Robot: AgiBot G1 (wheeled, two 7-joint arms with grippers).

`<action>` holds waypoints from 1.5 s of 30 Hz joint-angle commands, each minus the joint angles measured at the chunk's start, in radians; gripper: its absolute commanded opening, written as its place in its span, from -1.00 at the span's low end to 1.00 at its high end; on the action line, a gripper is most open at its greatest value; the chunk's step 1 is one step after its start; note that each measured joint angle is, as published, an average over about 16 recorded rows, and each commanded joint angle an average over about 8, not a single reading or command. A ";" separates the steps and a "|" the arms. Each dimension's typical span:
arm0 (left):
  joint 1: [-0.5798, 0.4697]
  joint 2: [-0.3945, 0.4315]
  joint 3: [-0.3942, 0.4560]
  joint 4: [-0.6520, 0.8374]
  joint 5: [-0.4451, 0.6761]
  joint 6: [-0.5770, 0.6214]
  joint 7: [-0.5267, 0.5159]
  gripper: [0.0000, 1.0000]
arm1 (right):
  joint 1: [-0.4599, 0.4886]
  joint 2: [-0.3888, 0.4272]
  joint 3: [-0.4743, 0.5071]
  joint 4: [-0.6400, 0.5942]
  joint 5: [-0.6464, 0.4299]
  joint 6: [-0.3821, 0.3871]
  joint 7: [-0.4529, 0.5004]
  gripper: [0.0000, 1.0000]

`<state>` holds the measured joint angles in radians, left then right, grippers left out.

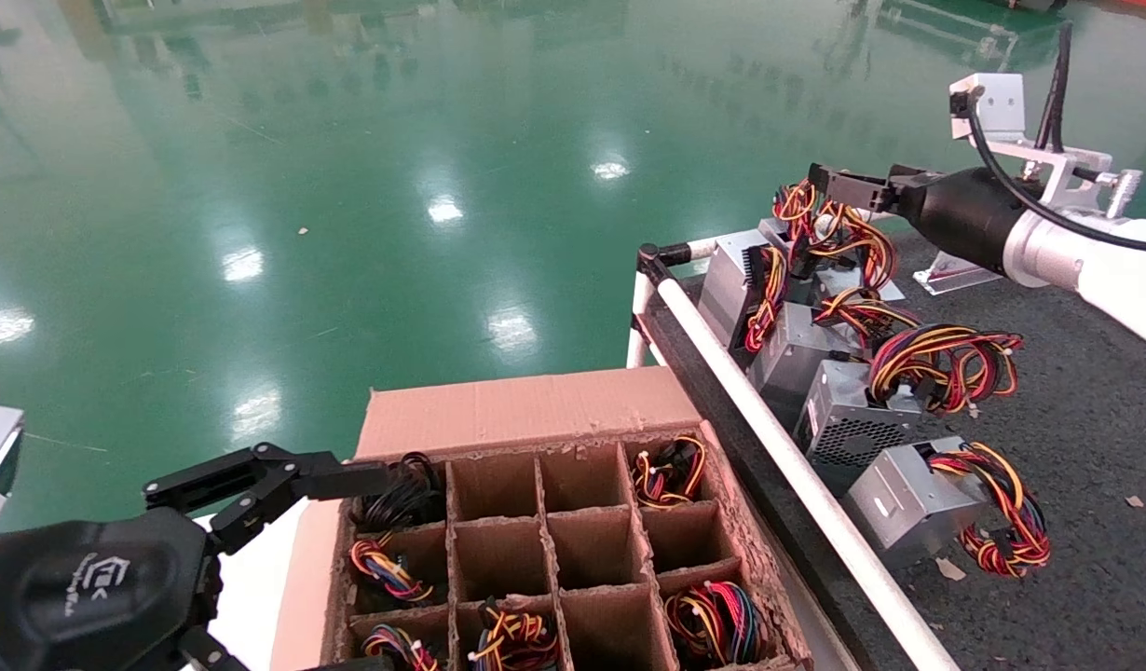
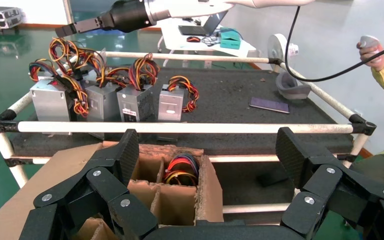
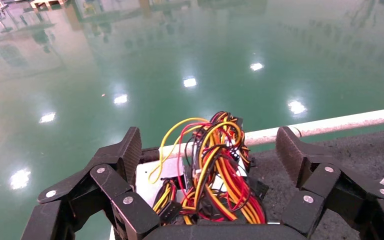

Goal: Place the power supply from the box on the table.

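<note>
Right gripper spread wide above power supply standing at far end of table, wires beneath. Row of units set down already. Box holds more. Left gripper open over box.

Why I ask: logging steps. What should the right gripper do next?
Probably lift the right gripper straight up: it hangs open around the red-yellow-black wire bundle of the silver-grey metal power supply, which seems to stand on the dark grey felt table.
</note>
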<state>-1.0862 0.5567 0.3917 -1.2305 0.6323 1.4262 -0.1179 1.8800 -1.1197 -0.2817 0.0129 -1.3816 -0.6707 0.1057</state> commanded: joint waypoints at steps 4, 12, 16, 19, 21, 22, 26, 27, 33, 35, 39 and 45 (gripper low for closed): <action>0.000 0.000 0.000 0.000 0.000 0.000 0.000 1.00 | 0.001 0.001 -0.001 0.002 0.000 -0.003 0.001 1.00; 0.000 0.000 0.000 0.000 0.000 0.000 0.000 1.00 | -0.056 0.037 0.000 0.091 0.046 -0.060 0.006 1.00; 0.000 0.000 0.000 0.000 0.000 0.000 0.000 1.00 | -0.110 0.071 0.000 0.176 0.090 -0.115 0.012 1.00; 0.000 0.000 0.000 0.000 0.000 0.000 0.000 1.00 | -0.151 0.096 0.000 0.240 0.122 -0.156 0.016 1.00; 0.000 0.000 0.000 0.000 0.000 0.000 0.000 1.00 | -0.177 0.113 0.000 0.282 0.144 -0.184 0.018 1.00; 0.000 0.000 0.000 0.000 0.000 0.000 0.000 1.00 | -0.191 0.122 0.000 0.303 0.155 -0.198 0.020 1.00; 0.000 0.000 0.000 0.000 0.000 0.000 0.000 1.00 | -0.245 0.156 0.000 0.388 0.198 -0.253 0.025 1.00; 0.000 0.000 0.000 0.000 0.000 0.000 0.000 1.00 | -0.258 0.164 0.000 0.409 0.209 -0.266 0.027 1.00; 0.000 0.000 0.000 0.000 0.000 0.000 0.000 1.00 | -0.338 0.214 0.000 0.535 0.274 -0.348 0.035 1.00; 0.000 0.000 0.000 0.000 0.000 0.000 0.000 1.00 | -0.366 0.231 0.001 0.578 0.296 -0.376 0.037 1.00; 0.000 0.000 0.000 0.000 0.000 0.000 0.000 1.00 | -0.420 0.266 0.001 0.664 0.339 -0.431 0.043 1.00; 0.000 0.000 0.000 0.000 0.000 0.000 0.000 1.00 | -0.500 0.316 0.001 0.791 0.405 -0.513 0.051 1.00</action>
<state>-1.0862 0.5567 0.3917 -1.2305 0.6322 1.4261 -0.1179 1.3794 -0.8032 -0.2806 0.8040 -0.9767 -1.1844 0.1568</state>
